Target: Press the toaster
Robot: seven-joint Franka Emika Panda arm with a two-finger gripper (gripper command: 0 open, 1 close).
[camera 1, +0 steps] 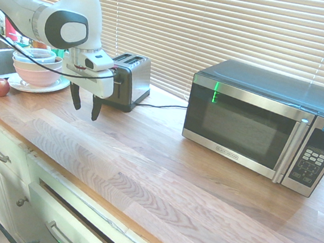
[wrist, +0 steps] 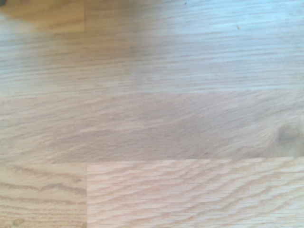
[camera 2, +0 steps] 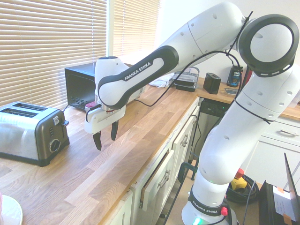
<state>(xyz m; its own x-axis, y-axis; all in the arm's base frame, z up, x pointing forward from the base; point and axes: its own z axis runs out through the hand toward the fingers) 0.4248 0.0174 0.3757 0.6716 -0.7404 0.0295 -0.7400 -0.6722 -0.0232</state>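
Clearly, the toaster point(camera 2: 35, 133) gleams silver with black trim.

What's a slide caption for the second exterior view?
Franka arm's open tool hovers above the wooden counter beside a two-slot toaster.

So the arm point(camera 2: 136, 77) is mostly glossy white with fat rounded segments, and the big joint at the upper right of the frame has a dark grey ring around a white disc. FRANKA EMIKA is printed on the forearm and again on the dark band near the base, lower centre-right. A thin black cable loops along it, plus the gripper point(camera 2: 106, 136) has a white body with black tapered fingers. Neat red button and green glow down low too.
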